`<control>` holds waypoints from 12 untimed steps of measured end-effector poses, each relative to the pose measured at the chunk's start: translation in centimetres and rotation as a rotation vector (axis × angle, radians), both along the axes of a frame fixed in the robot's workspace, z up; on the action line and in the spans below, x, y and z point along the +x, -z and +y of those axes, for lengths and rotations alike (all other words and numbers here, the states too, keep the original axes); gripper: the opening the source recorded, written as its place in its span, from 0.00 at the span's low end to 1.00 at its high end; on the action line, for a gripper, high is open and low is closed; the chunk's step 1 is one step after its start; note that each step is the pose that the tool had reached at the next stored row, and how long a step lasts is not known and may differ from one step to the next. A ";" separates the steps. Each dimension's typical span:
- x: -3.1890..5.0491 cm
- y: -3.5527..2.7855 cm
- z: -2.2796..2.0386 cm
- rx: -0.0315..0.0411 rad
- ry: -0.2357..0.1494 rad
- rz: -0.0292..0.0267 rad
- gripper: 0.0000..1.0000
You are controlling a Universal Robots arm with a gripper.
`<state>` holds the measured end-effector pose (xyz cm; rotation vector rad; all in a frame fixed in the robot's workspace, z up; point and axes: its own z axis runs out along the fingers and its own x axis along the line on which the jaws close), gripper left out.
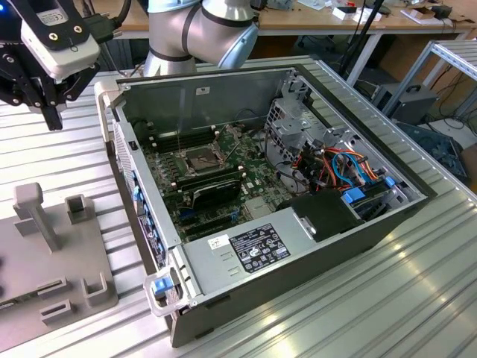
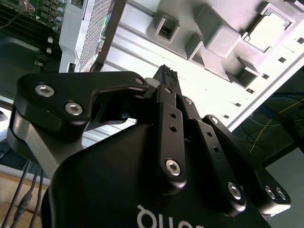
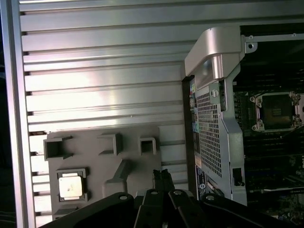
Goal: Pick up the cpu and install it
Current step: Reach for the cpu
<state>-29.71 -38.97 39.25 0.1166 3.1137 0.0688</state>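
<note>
The cpu (image 3: 71, 185) is a small pale metal square lying in a recess of the grey holder block (image 3: 133, 142); in the second wrist view the cpu (image 2: 267, 29) sits in the same block (image 2: 213, 33). My gripper (image 1: 52, 118) hangs above the ribbed table, beside the open computer case (image 1: 246, 186) on the exterior view's left. Its fingers (image 3: 162, 176) are shut together with nothing between them, some way off the cpu. The socket (image 1: 203, 158) with its metal frame and dark centre lies on the motherboard inside the case, and the first wrist view also catches the socket (image 3: 278, 110).
The holder block (image 1: 52, 261) carries upright posts and small pockets. Inside the case are a grey power-supply box (image 1: 246, 250), a drive cage (image 1: 294, 127) and coloured cables (image 1: 346, 168). The case's side wall (image 1: 138, 194) stands between the block and the motherboard.
</note>
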 end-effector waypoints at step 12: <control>-1.56 0.01 0.00 0.0000 0.000 0.0000 0.11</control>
